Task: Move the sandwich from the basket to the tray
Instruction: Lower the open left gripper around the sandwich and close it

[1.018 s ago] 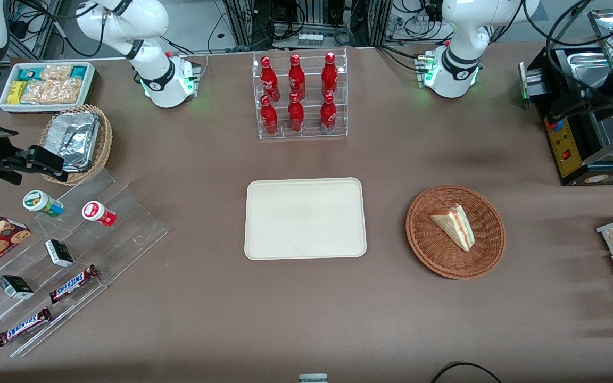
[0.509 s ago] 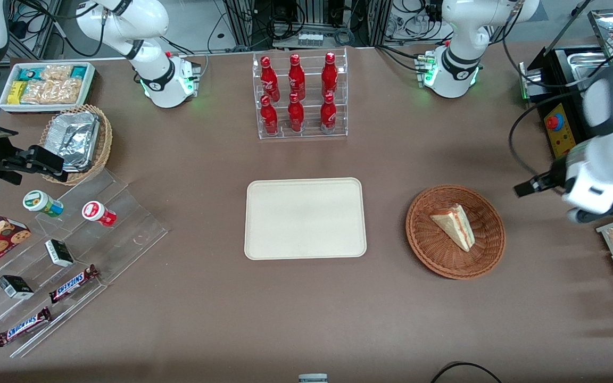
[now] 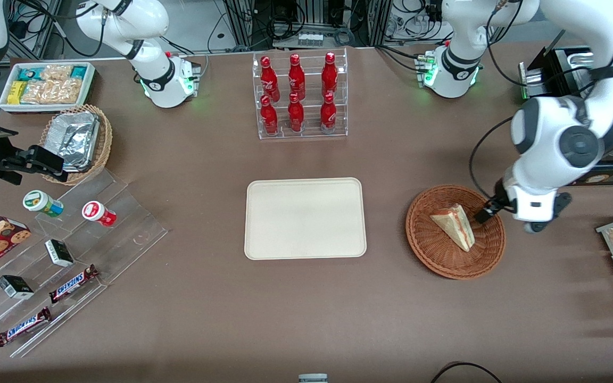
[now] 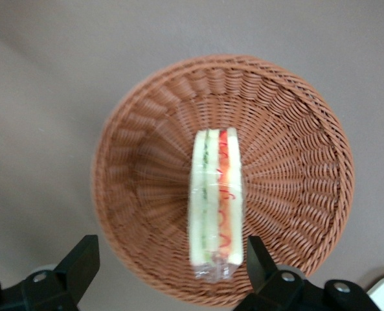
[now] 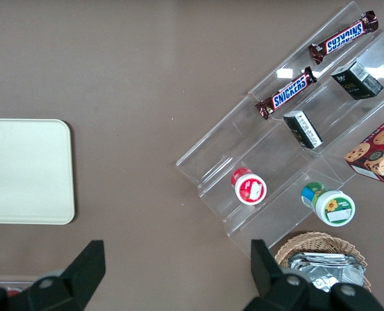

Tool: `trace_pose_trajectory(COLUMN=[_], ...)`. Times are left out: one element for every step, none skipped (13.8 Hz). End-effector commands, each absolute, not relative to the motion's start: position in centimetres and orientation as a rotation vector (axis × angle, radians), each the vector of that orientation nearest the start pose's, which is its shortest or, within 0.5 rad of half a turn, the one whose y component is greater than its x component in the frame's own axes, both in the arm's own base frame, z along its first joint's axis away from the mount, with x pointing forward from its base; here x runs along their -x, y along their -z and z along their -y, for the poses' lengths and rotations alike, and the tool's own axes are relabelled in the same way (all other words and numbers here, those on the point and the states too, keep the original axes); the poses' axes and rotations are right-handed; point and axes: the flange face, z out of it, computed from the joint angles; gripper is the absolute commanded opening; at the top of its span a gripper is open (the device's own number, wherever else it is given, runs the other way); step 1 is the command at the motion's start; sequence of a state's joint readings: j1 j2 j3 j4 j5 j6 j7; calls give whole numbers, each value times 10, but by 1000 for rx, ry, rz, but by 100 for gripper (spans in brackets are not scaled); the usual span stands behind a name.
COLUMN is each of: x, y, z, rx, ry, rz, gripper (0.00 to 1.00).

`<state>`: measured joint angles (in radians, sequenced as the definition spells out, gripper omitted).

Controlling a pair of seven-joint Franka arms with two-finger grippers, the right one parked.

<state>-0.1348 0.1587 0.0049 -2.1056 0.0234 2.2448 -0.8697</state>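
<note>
The sandwich (image 3: 454, 227) is lying in the basket (image 3: 434, 254), which is sitting beside the tray (image 3: 305, 218), toward the working arm's end of the table (image 3: 306, 308). The gripper (image 4: 168, 272) is hanging above the basket, fingers spread apart and clear of the sandwich. A bottle rack (image 3: 300, 96) is standing farther from the front camera than the tray, and a stepped display stand (image 3: 72, 255) is lying toward the parked arm's end.
</note>
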Motion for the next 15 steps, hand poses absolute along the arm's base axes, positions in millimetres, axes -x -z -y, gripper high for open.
trace_pose_trajectory(x=[-558,-558,-556,-555,-554,-555,-556,-556,-555,-554,-554,-554,-554,-555,-556], y=[-318,-313,-305,-297,-287,-281,-277,-273,-267,-261,-260,-260,-259,-260,-262], z=[82,83,88,95,97,97,97,97,98,98,98,98,99,99,98], rx=[2891,2889,2884,2887,2887,2887,2887,2886,2884,2877,2877,2877,2876,2877,2875], ry=[7,25,39,44,38,42,41,38,28,14,12,12,10,12,14], rz=[1172,1197,1225,1223,1216,1218,1216,1211,1205,1204,1204,1204,1204,1204,1209], gripper=[100,100,100,100,100,100,100,100,98,85,60,7,0,0,0])
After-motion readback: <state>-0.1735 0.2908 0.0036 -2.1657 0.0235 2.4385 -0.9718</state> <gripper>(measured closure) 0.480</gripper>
